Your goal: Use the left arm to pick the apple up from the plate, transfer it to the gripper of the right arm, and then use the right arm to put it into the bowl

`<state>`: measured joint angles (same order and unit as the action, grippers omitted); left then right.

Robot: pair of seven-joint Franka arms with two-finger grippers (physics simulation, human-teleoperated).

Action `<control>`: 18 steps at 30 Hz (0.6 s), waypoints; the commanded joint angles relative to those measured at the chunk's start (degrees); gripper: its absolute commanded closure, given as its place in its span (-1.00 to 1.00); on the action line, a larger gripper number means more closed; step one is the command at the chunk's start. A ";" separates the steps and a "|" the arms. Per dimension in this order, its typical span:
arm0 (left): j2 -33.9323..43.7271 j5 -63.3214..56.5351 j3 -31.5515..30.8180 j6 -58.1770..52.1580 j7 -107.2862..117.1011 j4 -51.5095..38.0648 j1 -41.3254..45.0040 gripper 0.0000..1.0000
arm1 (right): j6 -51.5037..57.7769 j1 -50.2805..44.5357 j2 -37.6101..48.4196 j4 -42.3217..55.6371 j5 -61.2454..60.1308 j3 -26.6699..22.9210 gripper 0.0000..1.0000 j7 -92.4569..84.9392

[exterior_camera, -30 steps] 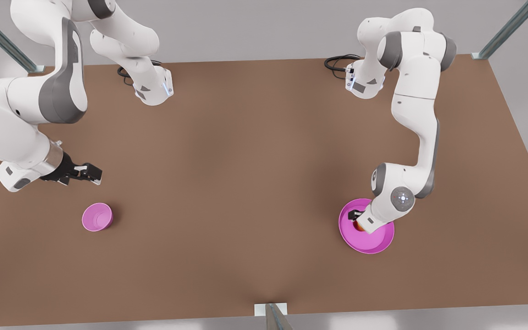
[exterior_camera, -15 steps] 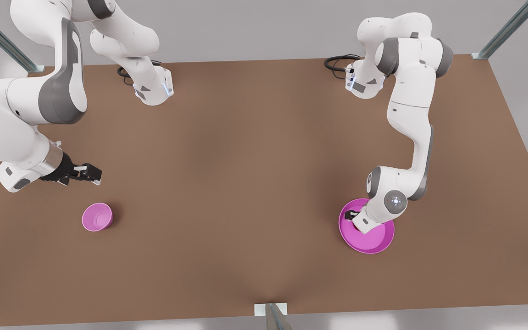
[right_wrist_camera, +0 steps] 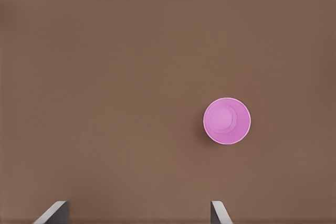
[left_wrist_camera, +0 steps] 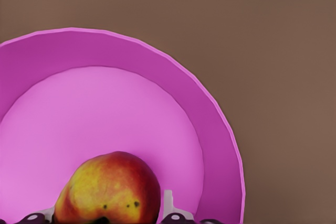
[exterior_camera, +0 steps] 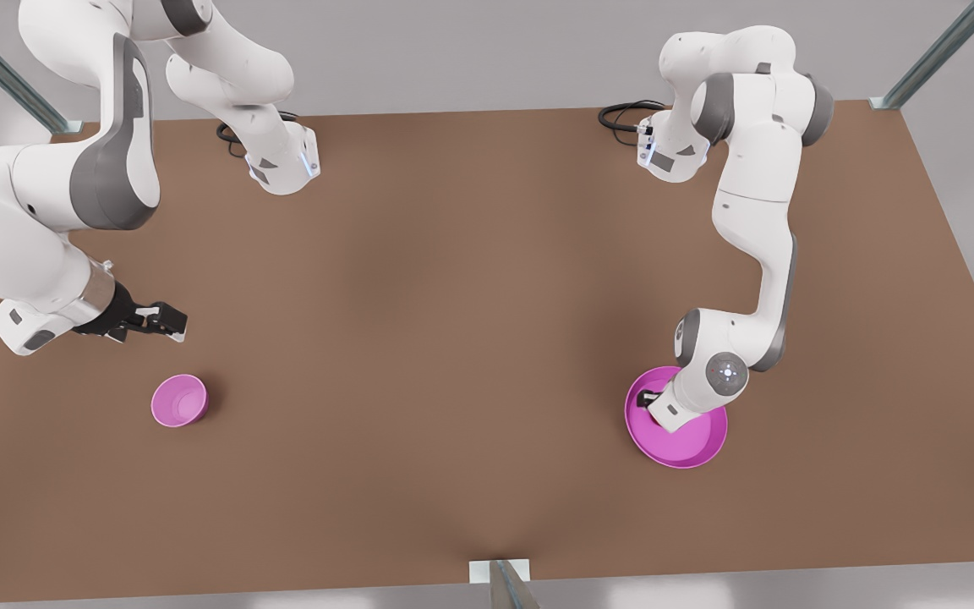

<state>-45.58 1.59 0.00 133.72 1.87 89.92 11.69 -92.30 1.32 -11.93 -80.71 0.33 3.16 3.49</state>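
Left gripper (exterior_camera: 646, 397), front view: lowered into the magenta plate (exterior_camera: 694, 444) at the front view's right, mostly hidden under its own white wrist. Right gripper (exterior_camera: 167, 320), front view: held above the brown table (exterior_camera: 453, 296) at the front view's left, waiting; the small pink bowl (exterior_camera: 178, 400) stands near it, slightly toward the camera.

Left wrist view: the apple (left_wrist_camera: 108, 188) rests on the plate (left_wrist_camera: 210, 119) floor between the left gripper's fingertips (left_wrist_camera: 169, 205); whether they press on it cannot be told.

Right wrist view: fingertips (right_wrist_camera: 219, 212) spread wide apart, nothing between them; the bowl (right_wrist_camera: 227, 120) sits ahead on the table (right_wrist_camera: 105, 77).
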 commanded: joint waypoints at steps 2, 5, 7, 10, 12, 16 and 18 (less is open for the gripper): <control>0.06 -0.18 0.00 0.31 0.85 -0.18 0.00 -0.65 | 0.02 0.00 0.06 0.03 -0.07 0.00 -1.00 -0.06; -0.12 -0.27 0.00 0.31 0.94 -0.27 0.00 -0.65 | 0.02 0.00 0.06 0.03 -0.07 0.00 -1.00 -0.06; -0.56 -0.27 0.00 0.31 1.12 -0.88 0.09 -0.65 | 0.02 0.00 0.06 0.03 -0.07 0.00 -1.00 -0.06; -0.73 -0.27 0.00 0.31 1.20 -0.88 0.26 -0.60 | 0.02 0.00 0.06 0.03 0.02 0.00 -1.00 -0.06; -0.73 -0.27 0.00 0.31 1.20 -0.88 0.26 -0.50 | 0.02 0.00 0.06 0.03 0.02 0.00 -1.00 -0.06; -0.38 -0.27 -0.09 0.31 1.12 -1.32 0.26 -0.43 | 0.02 0.00 0.06 0.03 0.02 0.00 -1.00 -0.06; 0.32 -0.18 -0.09 0.31 0.85 -1.32 0.18 -0.40 | 0.02 0.00 0.06 0.03 0.02 0.00 -1.00 -0.06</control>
<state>-45.27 1.15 -0.07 134.07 2.72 88.66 11.82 -92.30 1.31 -11.93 -80.71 0.36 3.17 3.47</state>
